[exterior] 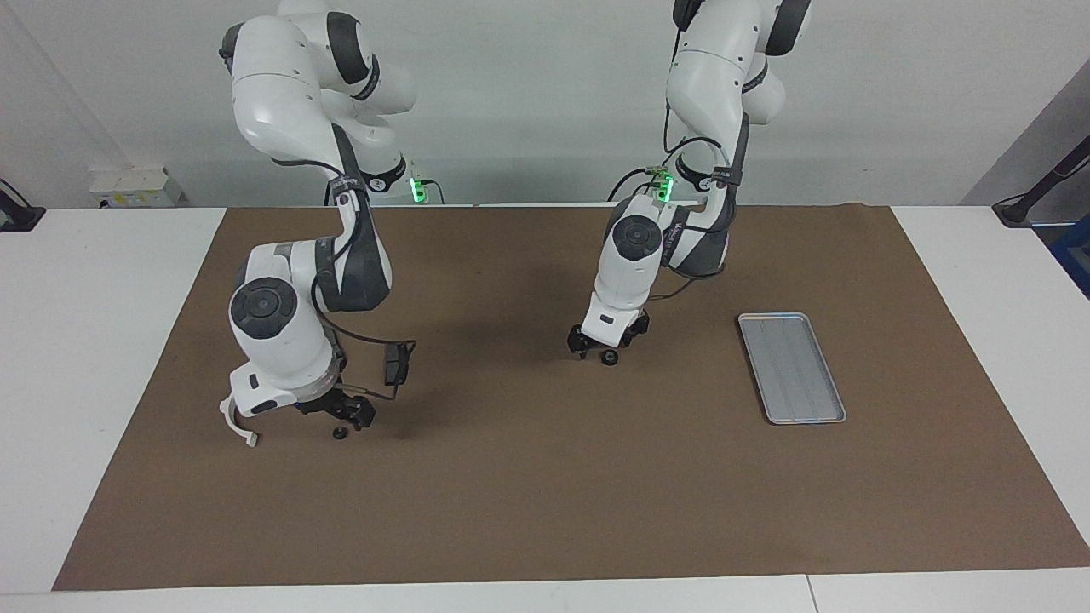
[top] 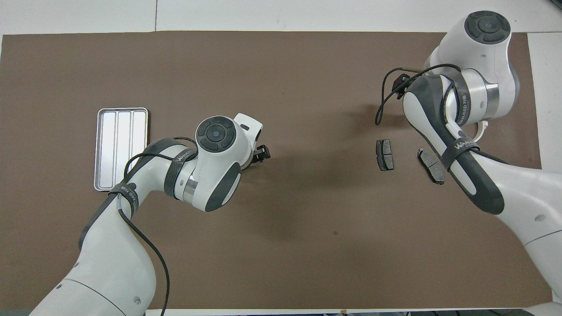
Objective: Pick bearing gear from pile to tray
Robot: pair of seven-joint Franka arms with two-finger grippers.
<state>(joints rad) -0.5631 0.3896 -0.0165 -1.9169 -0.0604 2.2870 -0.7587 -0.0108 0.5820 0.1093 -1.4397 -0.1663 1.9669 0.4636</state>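
The pile lies at the right arm's end of the mat: a white half-ring bracket (exterior: 238,421), two dark grey plates (top: 384,154) (top: 430,166) and a tiny black round piece (exterior: 339,434). My right gripper (exterior: 351,416) hangs open just above that piece, beside the bracket; the overhead view hides it under its own arm. Another black round piece (exterior: 608,358) rests on the mat mid-table, at the tips of my open left gripper (exterior: 601,348) (top: 260,153), which is low over the mat. The silver tray (exterior: 792,367) (top: 120,148) holds nothing.
A brown mat (exterior: 545,502) covers the table between white borders. A dark plate (exterior: 393,364) stands close to the right arm's cable loop. Bare mat lies between the left gripper and the tray.
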